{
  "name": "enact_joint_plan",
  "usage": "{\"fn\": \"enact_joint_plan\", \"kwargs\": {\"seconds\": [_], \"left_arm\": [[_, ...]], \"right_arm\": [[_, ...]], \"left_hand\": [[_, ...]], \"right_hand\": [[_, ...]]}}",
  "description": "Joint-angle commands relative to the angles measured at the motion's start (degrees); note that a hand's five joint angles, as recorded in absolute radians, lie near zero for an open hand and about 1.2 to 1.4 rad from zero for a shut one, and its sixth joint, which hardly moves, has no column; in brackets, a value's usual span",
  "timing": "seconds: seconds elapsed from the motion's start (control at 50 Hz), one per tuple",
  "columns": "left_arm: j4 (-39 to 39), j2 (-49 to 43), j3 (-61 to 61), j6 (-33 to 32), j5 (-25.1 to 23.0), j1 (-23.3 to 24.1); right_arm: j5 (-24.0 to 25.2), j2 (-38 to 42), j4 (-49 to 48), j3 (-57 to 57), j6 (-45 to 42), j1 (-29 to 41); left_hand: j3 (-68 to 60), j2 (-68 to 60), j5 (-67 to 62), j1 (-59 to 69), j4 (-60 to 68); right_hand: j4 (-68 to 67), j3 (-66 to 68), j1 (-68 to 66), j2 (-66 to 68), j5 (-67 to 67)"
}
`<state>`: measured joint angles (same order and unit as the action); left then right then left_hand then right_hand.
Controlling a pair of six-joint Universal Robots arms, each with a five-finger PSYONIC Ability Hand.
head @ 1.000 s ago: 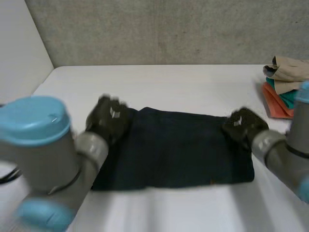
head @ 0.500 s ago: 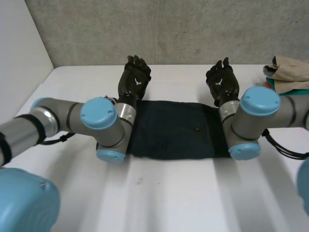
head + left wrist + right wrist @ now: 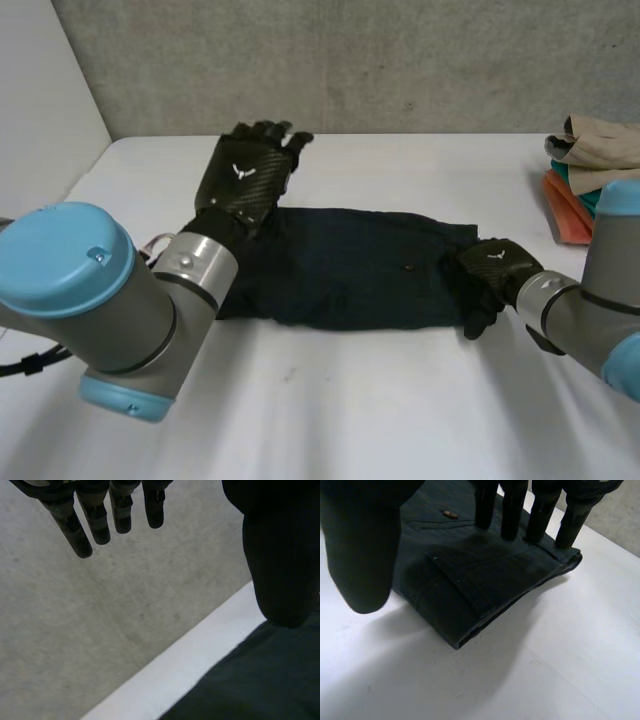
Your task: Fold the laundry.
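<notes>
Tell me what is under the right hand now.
Under the right hand lies the end of the folded dark garment, with straight fingertips apparently touching it. Whatever is beneath that cloth is covered.

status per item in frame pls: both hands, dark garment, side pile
dark garment: folded, lying flat on the table.
left hand: open, fingers straight, holding nothing, over the garment's left end.
right hand: open, straight fingers at the garment's right end.
clothes pile: stacked at the table's right edge, untouched.
</notes>
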<state>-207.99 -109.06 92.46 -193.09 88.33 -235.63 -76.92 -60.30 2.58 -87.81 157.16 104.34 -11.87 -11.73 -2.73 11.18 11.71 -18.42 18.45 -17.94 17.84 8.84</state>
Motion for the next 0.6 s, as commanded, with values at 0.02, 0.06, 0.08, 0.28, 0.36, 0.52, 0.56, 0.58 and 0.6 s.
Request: {"fn": "enact_joint_plan", "kwargs": {"seconds": [0.02,0.06,0.08,0.28,0.36,0.52,0.56,0.58,0.6], "left_arm": [[0.04,-0.10,0.44,0.43,-0.70,-0.09],[0.22,0.07,0.44,0.34,-0.70,-0.18],[0.22,0.08,0.52,0.34,-0.70,-0.09],[0.40,3.59,2.63,0.52,-0.79,-0.27],[0.40,4.82,3.69,0.69,-0.79,-0.44],[0.31,6.23,3.95,0.70,-0.44,-0.88],[0.31,6.40,3.95,0.69,-0.35,-0.80],[0.31,6.58,3.95,0.69,-0.35,-0.88],[0.31,6.58,3.87,0.69,-0.35,-0.88]], "right_arm": [[-1.04,2.38,-8.11,-0.52,-0.27,-0.10],[-2.80,2.12,-10.31,-2.10,-0.62,-0.71],[-3.50,1.68,-10.66,-2.71,-0.88,-0.97],[-6.31,-7.72,-11.37,-8.26,-29.13,-12.48],[-6.49,-8.43,-12.24,-7.65,-36.29,-9.96],[4.45,-9.05,-19.53,-7.54,-37.18,12.96],[8.17,-8.78,-20.85,-8.95,-37.71,16.85],[10.88,-8.26,-21.91,-10.00,-38.58,19.39],[12.04,-7.56,-22.26,-10.19,-39.20,20.54]], "left_hand": [[1.66,1.52,2.52,-0.96,-1.50],[1.66,1.52,2.52,-0.96,-1.50],[1.66,1.52,2.52,-0.96,-1.50],[1.87,1.73,2.73,-1.18,-1.71],[1.87,1.73,2.73,-1.18,-1.71],[1.87,1.73,2.73,-1.18,-1.71],[1.87,1.73,2.73,-1.18,-1.71],[1.87,1.73,2.73,-1.18,-1.71],[1.87,1.73,2.73,-1.18,-1.71]], "right_hand": [[-61.58,61.55,-62.06,62.16,61.16],[-61.58,61.55,-62.06,62.16,61.16],[-61.58,61.55,-62.06,62.16,61.16],[-61.58,61.55,-62.06,62.16,61.16],[-61.58,61.55,-62.06,62.16,61.16],[-61.58,61.55,-62.06,62.16,61.16],[-61.58,61.55,-62.06,62.16,61.16],[-61.58,61.55,-62.06,62.16,61.16],[-61.58,61.55,-62.06,62.16,61.16]]}}
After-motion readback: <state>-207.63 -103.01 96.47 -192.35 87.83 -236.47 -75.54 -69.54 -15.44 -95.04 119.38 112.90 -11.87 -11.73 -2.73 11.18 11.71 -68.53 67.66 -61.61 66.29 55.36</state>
